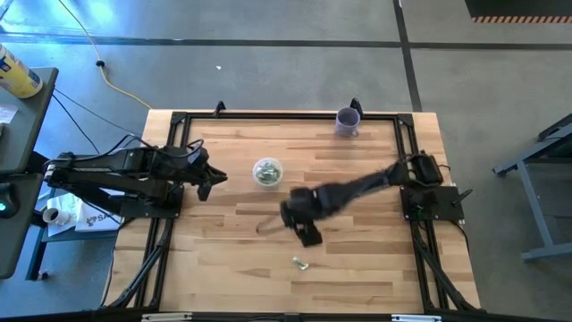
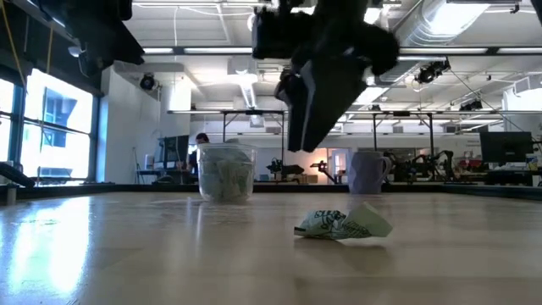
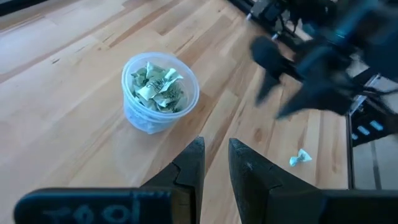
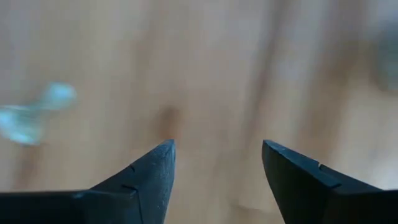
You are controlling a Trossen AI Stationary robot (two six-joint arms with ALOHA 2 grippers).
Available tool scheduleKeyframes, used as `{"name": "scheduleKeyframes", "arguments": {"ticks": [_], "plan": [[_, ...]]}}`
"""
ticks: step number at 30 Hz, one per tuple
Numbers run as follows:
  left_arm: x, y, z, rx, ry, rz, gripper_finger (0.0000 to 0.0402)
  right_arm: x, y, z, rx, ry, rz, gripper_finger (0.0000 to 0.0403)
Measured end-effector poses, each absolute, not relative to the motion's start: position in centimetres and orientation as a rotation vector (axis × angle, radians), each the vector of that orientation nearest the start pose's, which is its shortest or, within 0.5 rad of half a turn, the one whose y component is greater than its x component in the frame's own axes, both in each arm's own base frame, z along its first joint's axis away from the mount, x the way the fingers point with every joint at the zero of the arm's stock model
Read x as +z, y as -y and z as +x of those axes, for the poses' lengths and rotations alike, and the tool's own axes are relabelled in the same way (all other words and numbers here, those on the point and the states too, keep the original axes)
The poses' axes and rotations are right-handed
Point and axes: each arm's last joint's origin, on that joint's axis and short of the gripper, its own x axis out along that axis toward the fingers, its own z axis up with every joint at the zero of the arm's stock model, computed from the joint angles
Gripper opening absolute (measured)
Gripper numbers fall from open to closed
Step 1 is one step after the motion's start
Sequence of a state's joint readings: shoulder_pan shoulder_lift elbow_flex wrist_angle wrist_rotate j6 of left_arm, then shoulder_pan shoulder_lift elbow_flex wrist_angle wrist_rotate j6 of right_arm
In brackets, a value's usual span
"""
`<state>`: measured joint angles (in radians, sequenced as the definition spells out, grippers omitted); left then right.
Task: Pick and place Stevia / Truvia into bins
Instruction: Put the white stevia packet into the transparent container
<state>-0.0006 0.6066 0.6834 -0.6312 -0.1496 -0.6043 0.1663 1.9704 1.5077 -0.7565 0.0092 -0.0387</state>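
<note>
R hand (image 1: 308, 234) hovering w/ fingers apart, empty; crumpled packet (image 1: 301, 263) lying just beyond it on table (image 1: 357, 268). L hand (image 3: 214, 165) waiting beside cup (image 3: 159, 93), fingers narrowly parted, nothing between.

The right arm reached from its base at the right edge of the table toward the middle, slanting to the front. Its right gripper (image 1: 307, 234) hung above the wood, not touching it, and its two fingers (image 4: 149, 171) stood well apart with nothing between them. The left arm reached inward from the left edge of the table, its gripper held high. The left gripper (image 3: 214, 165) pointed inward over the table, its fingers (image 3: 189, 168) close together with only a narrow gap, holding nothing.
</note>
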Motion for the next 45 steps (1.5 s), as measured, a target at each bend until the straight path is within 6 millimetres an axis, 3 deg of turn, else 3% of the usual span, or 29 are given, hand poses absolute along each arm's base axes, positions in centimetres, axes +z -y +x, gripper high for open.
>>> {"name": "scheduleKeyframes", "arguments": {"ticks": [4, 7, 16, 21, 31, 34, 40, 42, 45], "plan": [[28.0, -0.3, 12.8, 0.271, -0.526, -0.51, 0.0106, 18.5, -10.8, 38.3, 0.228, -1.214, -0.157, 0.0227], [27.8, -0.2, 13.1, 0.235, -0.555, -0.482, 0.0106, 18.0, -12.9, 37.9, 0.234, -1.167, -0.115, 0.0228], [27.1, -0.1, 14.0, 0.18, -0.629, -0.387, 0.0106, 16.4, -17.1, 37.5, 0.131, -1.081, 0.106, 0.0223], [26.8, -0.1, 14.4, 0.173, -0.657, -0.363, 0.0106, 14.6, -18.3, 37.5, 0.024, -1.078, 0.184, 0.0222], [26.7, -0.1, 14.5, 0.158, -0.67, -0.316, 0.0106, 12.4, -18.4, 37.2, -0.115, -1.136, 0.193, 0.0207], [26.6, -0.1, 14.4, 0.161, -0.685, -0.315, 0.0106, 12.2, -17.9, 36.8, -0.152, -1.192, 0.198, 0.0166], [26.6, -0.2, 14.4, 0.17, -0.685, -0.281, 0.0106, 12.0, -16.1, 37.3, -0.149, -1.242, 0.193, 0.0025], [26.6, -0.2, 14.4, 0.172, -0.685, -0.272, 0.0106, 12.1, -15.0, 37.8, -0.155, -1.245, 0.226, 0.001], [26.6, -0.2, 14.2, 0.187, -0.685, -0.265, 0.0106, 12.7, -12.4, 38.9, -0.187, -1.213, 0.3, 0.0022]]}}
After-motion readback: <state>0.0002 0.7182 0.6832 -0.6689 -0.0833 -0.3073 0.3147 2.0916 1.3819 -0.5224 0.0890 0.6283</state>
